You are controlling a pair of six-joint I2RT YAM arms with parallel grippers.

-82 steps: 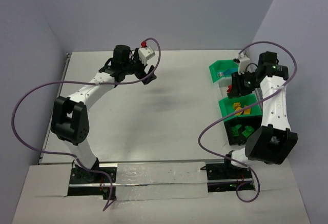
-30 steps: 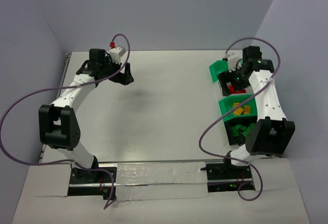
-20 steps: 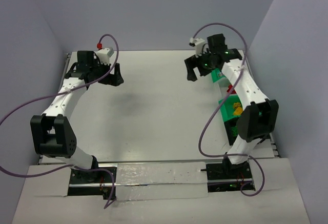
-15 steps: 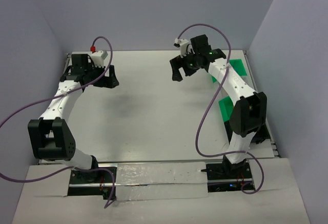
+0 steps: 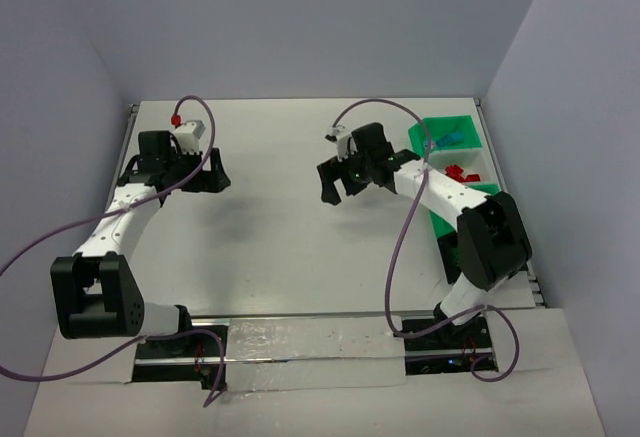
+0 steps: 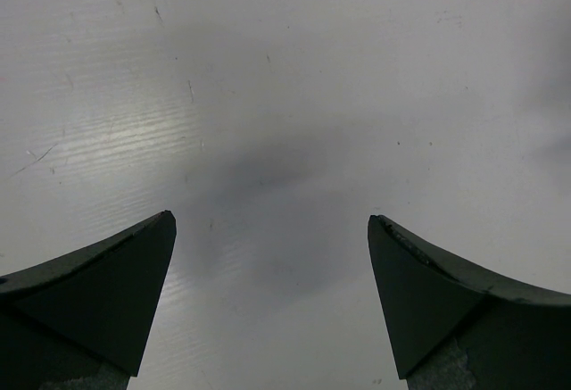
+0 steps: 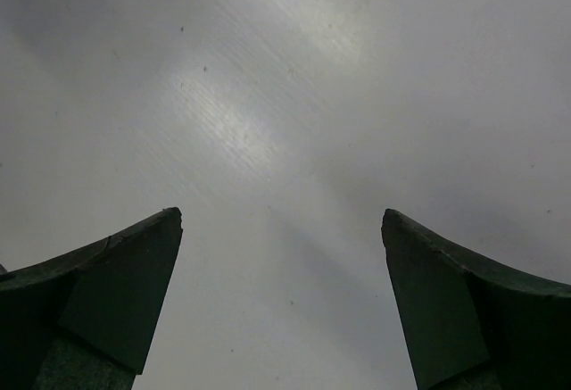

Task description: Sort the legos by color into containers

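Observation:
Green containers [image 5: 440,126] stand in a row along the table's right edge. The far one holds a blue lego [image 5: 447,140]. Red legos [image 5: 458,172] lie in the one behind my right arm, and the nearer containers are mostly hidden by that arm. My right gripper [image 5: 337,191] hangs open over bare table left of the row, and in the right wrist view the right gripper [image 7: 281,214] has nothing between its fingers. My left gripper [image 5: 207,178] is open over the far left of the table. In the left wrist view the left gripper [image 6: 272,220] shows only table.
The right arm's forearm [image 5: 440,192] stretches across the front of the container row. Purple cables loop from both arms. Grey walls close in the white table [image 5: 280,247] at the back and on both sides.
My right arm swung from over the containers leftward to the middle of the table. My left arm swept left and nearer. The left gripper stayed open, the right one opened wider, and both are empty.

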